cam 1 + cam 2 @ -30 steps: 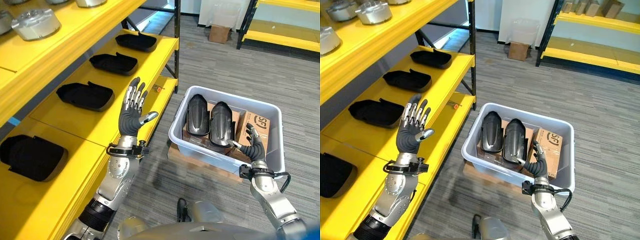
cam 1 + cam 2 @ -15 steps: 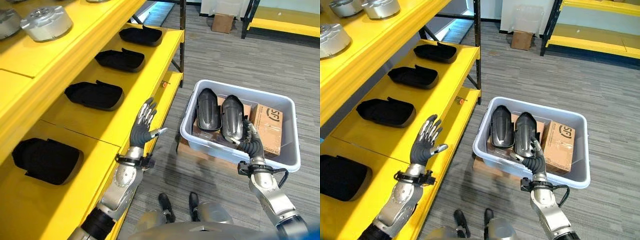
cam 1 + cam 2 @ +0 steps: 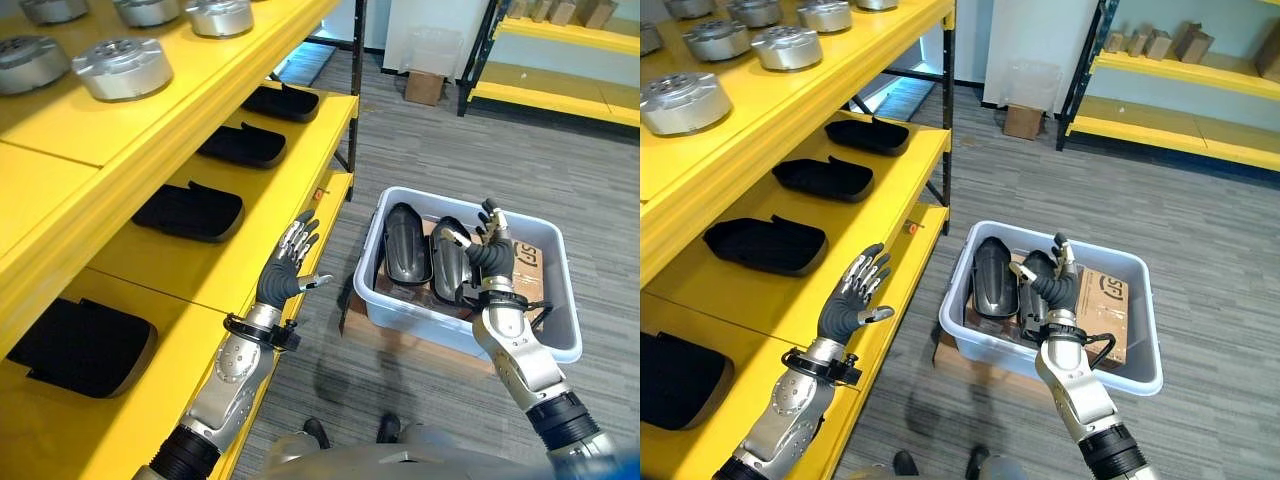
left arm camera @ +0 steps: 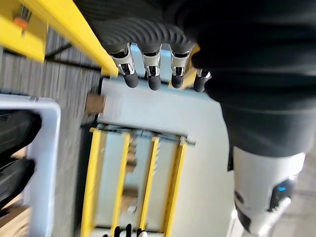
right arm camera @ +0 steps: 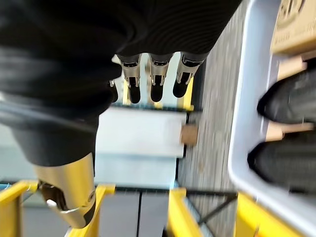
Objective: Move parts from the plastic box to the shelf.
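a: where are the parts?

b: two dark curved parts (image 3: 993, 277) lie side by side in the plastic box (image 3: 1137, 377) on the floor, long axes running from the robot's side to the far side of the box, rounded ends toward the far wall. a cardboard box (image 3: 1102, 302) sits in the same box beside them, on the robot's right.

a: and the right hand?

b: the right hand (image 3: 1052, 285) is raised over the box, above the nearer-right part, fingers straight and spread, thumb out to the side. nothing is in it. the part lies just below and behind the fingertips; whether they touch it i cannot tell. in the right wrist view the fingers (image 5: 156, 79) are straight in a row and hold nothing.

a: the left one?

b: the left hand (image 3: 282, 278) is up beside the edge of the yellow shelf (image 3: 290, 160), well apart from the box, fingers spread and straight, thumb out toward the box, empty.

a: what's on the shelf?

b: black trays (image 3: 190, 212) in a row on the middle level beyond the left fingertips, and round silver metal parts (image 3: 123, 69) on the level above.
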Controlling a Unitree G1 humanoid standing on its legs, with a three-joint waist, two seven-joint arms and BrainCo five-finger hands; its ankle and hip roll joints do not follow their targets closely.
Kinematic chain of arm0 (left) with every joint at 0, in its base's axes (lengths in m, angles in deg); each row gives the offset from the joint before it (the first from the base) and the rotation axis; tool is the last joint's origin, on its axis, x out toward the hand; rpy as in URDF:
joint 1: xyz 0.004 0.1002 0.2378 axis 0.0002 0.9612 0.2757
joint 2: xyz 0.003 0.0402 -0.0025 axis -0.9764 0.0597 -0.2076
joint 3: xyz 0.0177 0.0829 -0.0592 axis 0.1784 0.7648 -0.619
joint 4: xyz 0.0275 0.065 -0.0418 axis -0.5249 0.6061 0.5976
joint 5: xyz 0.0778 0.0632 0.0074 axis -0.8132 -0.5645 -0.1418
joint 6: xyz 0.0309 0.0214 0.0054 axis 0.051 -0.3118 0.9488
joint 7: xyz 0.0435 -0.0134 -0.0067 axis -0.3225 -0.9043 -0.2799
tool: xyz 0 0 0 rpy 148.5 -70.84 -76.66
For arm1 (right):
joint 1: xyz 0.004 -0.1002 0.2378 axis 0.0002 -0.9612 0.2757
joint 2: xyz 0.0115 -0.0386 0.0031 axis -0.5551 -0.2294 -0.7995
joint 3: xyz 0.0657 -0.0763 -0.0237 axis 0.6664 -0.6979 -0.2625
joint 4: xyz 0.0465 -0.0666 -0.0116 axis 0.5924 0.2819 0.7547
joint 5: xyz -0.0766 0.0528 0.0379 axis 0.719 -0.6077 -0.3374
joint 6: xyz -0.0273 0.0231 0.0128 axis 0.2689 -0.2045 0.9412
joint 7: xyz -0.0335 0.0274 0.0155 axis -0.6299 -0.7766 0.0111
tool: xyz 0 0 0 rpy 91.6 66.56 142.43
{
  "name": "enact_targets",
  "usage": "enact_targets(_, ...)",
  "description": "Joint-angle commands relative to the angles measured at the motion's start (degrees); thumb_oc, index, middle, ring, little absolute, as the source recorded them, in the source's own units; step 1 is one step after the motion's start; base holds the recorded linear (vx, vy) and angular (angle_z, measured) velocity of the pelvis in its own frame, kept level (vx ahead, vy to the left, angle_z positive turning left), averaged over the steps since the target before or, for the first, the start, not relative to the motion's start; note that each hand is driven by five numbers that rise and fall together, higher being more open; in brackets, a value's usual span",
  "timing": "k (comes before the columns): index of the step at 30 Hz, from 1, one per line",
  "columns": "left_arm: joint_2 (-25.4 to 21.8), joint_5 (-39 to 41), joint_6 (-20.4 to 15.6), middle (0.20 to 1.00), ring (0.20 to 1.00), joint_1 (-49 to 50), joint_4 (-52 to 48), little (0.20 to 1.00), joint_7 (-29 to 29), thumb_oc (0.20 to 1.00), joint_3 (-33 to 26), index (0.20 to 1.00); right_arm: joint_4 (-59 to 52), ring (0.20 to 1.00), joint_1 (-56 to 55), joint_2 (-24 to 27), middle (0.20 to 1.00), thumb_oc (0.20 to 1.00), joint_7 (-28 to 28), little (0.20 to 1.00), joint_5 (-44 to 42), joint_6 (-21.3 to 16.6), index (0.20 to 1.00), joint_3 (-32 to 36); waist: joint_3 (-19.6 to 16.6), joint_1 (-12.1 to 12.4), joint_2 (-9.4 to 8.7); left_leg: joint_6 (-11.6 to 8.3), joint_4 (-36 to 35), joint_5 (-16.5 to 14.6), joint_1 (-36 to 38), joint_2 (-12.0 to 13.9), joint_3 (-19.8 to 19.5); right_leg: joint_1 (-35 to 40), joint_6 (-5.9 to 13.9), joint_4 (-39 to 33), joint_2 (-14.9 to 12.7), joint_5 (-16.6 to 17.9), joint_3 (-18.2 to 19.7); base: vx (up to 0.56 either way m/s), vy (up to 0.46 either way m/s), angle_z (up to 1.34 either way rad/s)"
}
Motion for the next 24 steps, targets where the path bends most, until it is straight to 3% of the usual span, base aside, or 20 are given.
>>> enact_targets(1, -1.12, 2.82, -1.25, 1.000, 1.000, -1.30, -4.33, 1.000, -2.35, 1.000, -0.87, 1.000, -2.86, 1.000, -0.98, -1.83, 1.000, 1.000, 1.04, 1.000, 1.61, -0.83, 1.000, 2.09, 0.79, 0.72, -1.83, -1.51, 2.36, -1.38, -0.63, -0.75, -9.67, 5.99, -1.39, -11.92, -4.51, 11.72, 4.22, 0.05, -0.424, -0.16)
enact_targets(2, -1.46, 2.82, -1.12, 1.000, 1.000, -1.76, -4.10, 1.000, -1.73, 1.000, -0.84, 1.000, -3.13, 1.000, -1.40, -2.20, 1.000, 1.000, 0.95, 1.000, 1.93, -0.92, 1.000, 1.76, 1.01, 0.44, -2.08, -1.78, 2.72, -1.43, -0.90, -0.09, -9.97, 5.54, -0.78, -14.09, -6.12, 14.44, 6.20, 0.05, -0.436, -0.07)
enact_targets(4, -1.59, 2.36, -2.12, 1.000, 1.000, -1.96, -3.16, 1.000, 0.00, 1.000, -0.84, 1.000, -3.25, 1.000, -1.31, -3.08, 1.000, 1.000, -0.08, 1.000, 2.50, -0.81, 1.000, 0.81, 1.93, 0.82, -2.65, -3.09, 3.05, -1.89, -0.71, 2.25, -8.64, 4.32, 0.83, -17.84, -8.63, 17.22, 5.97, 0.03, -0.470, 0.08)
enact_targets(6, -1.29, 2.23, -2.65, 1.000, 1.000, -1.86, -2.16, 1.000, 0.63, 1.000, -0.88, 1.000, -3.25, 1.000, -1.03, -2.67, 1.000, 1.000, -0.10, 1.000, 2.52, -1.34, 1.000, 0.36, 2.58, 1.49, -2.81, -4.21, 4.36, -1.55, -1.59, 4.65, -6.97, 5.33, 0.79, -20.47, -8.84, 16.49, 3.14, 0.00, -0.492, -0.21)
enact_targets(8, -1.52, 2.99, -3.33, 1.000, 1.000, -1.86, -2.74, 1.000, 0.32, 1.000, -0.99, 1.000, -2.84, 1.000, 0.01, -1.76, 1.000, 1.000, -0.34, 1.000, 3.03, -1.57, 1.000, 0.49, 3.37, 2.35, -3.29, -5.62, 6.42, -2.10, -2.35, 7.23, -5.77, 6.01, 0.80, -20.72, -6.96, 14.25, 0.41, -0.03, -0.503, -0.22)
enact_targets(11, -0.30, 5.28, -3.15, 1.000, 1.000, -0.85, -4.57, 1.000, -0.50, 1.000, -1.37, 1.000, -1.74, 1.000, 0.95, -0.64, 1.000, 1.000, -0.70, 1.000, 4.05, -0.08, 1.000, 0.73, 4.07, 2.98, -3.83, -7.50, 7.58, -0.78, -2.72, 10.57, -4.53, 6.97, -0.81, -20.61, -4.69, 11.59, -1.89, 0.06, -0.340, -0.71)
enact_targets(13, 1.13, 4.64, -2.99, 1.000, 1.000, 0.94, -5.31, 1.000, -1.18, 1.000, -1.60, 1.000, -1.62, 1.000, 0.32, 1.34, 1.000, 1.000, -3.07, 1.000, 3.36, 0.42, 1.000, 1.48, 4.22, 2.60, -3.86, -9.39, 7.75, 1.06, -1.97, 13.82, -3.81, 8.94, -2.56, -20.10, -3.09, 9.14, -2.56, 0.13, -0.274, -0.42)
enact_targets(14, 1.81, 6.53, -1.66, 1.000, 1.000, 1.84, -5.25, 1.000, -2.63, 1.000, -1.74, 1.000, -1.53, 1.000, -0.05, 2.86, 1.000, 1.000, -6.79, 1.000, 2.64, -0.25, 1.000, 1.94, 4.13, 2.14, -3.85, -10.38, 7.78, 2.14, -1.50, 15.86, -3.25, 9.61, -3.40, -19.47, -2.75, 8.14, -3.17, 0.10, -0.176, -0.29)
enact_targets(17, 2.51, 10.77, 0.93, 1.000, 1.000, 2.62, -3.64, 1.000, -4.02, 1.000, -2.13, 1.000, -1.80, 1.000, -0.10, 4.62, 1.000, 1.000, -8.36, 1.000, 1.54, -0.09, 1.000, 2.28, 4.16, 1.34, -3.54, -11.17, 9.10, 2.40, -1.03, 17.54, -2.16, 9.66, -4.42, -17.58, -2.48, 6.82, -3.95, 0.11, -0.117, -0.22)
enact_targets(19, 2.28, 9.12, 0.49, 1.000, 1.000, 2.45, -2.94, 1.000, -3.88, 1.000, -2.10, 1.000, -1.03, 1.000, 0.45, 5.11, 1.000, 1.000, -8.28, 1.000, 1.95, -0.93, 1.000, 2.28, 4.37, 0.87, -3.19, -11.29, 10.61, 2.11, -1.33, 17.73, -1.79, 9.28, -5.15, -15.94, -2.14, 5.70, -4.05, 0.11, -0.047, -0.08)
enact_targets(24, 1.86, 7.60, 0.65, 1.000, 1.000, 2.57, -2.87, 1.000, -0.75, 1.000, -2.14, 1.000, 0.16, 1.000, 1.98, 4.20, 1.000, 1.000, -8.34, 1.000, 4.17, -3.45, 1.000, 2.67, 5.26, -0.14, -1.62, -11.00, 12.37, 0.97, -2.57, 16.30, -2.08, 7.90, -5.61, -15.14, -1.60, 5.17, -2.57, 0.12, 0.052, -0.07)
